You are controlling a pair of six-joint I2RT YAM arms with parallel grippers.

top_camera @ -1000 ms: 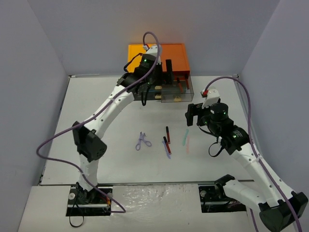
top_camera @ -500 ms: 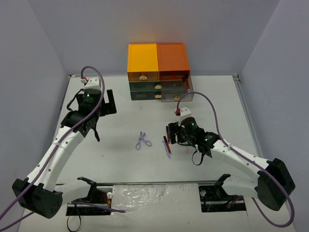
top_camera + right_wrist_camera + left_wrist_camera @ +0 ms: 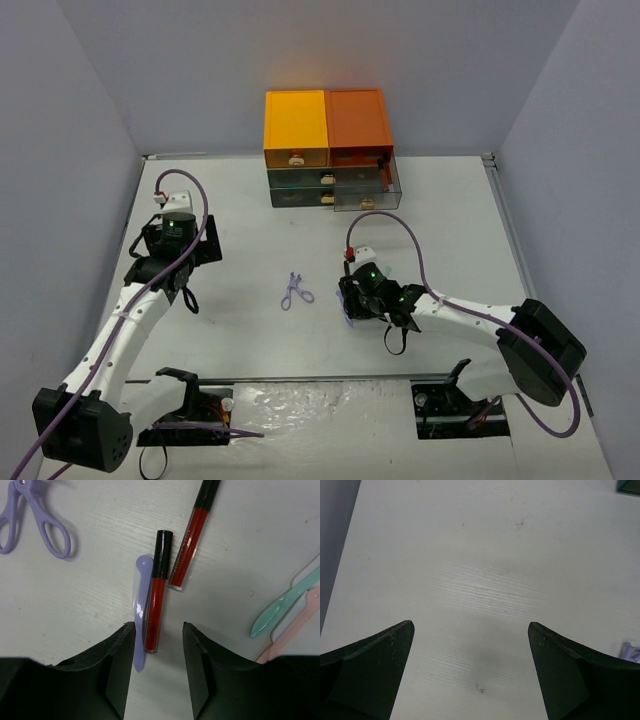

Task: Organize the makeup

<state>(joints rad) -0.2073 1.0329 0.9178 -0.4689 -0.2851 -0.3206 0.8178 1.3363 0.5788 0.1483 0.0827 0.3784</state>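
Observation:
My right gripper (image 3: 158,627) (image 3: 352,296) hangs low over the table's middle. Its jaws stand partly closed, either side of the near end of a red-black pencil (image 3: 156,595), with a gap on both sides. The left finger overlaps a purple stick (image 3: 138,605) lying beside that pencil. A second red-black pencil (image 3: 192,535) lies just beyond. To the right are a mint stick (image 3: 282,605) and a pink stick (image 3: 295,630). The purple curler (image 3: 35,520) (image 3: 294,292) lies to the left. My left gripper (image 3: 470,627) (image 3: 195,255) is wide open over bare table at the left, holding nothing.
The orange-and-dark drawer box (image 3: 328,150) stands at the back centre, with its lower right drawer pulled out a little. Grey walls close in the table on the left, right and back.
The left arm has pulled back from the drawer box to the table's left side. The right arm has swung left and down over the pencils, and its jaws have narrowed.

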